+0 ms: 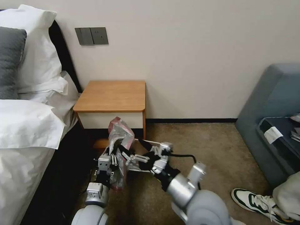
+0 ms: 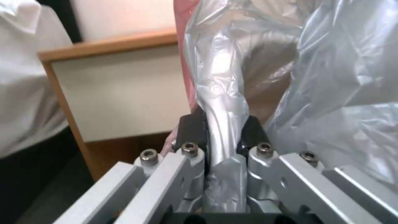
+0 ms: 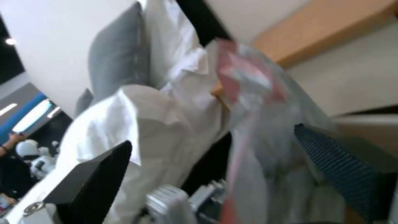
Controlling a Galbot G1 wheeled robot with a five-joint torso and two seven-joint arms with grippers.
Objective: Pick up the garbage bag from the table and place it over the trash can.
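The garbage bag [image 1: 119, 131], crinkly grey plastic with a pinkish rim, hangs upright in front of the table [image 1: 112, 97], below its white drawer front. My left gripper [image 1: 108, 155] is shut on a bunched fold of the bag [image 2: 224, 102], pinched between its black fingers [image 2: 192, 130]. My right gripper [image 1: 125, 156] reaches in from the right and stands open. Its two pads [image 3: 340, 161] are spread wide, with the bag [image 3: 265, 140] lying between them, untouched. A thin pale strip behind the right wrist looks like the trash can's rim [image 1: 147, 141]; the arms hide the rest.
A bed with white linen [image 1: 28, 125] and pillows lies close on the left. A grey-blue sofa [image 1: 272, 103] stands at the right. A person's shoe [image 1: 253, 200] rests on the carpet at the lower right. Open carpet [image 1: 203, 147] lies between nightstand and sofa.
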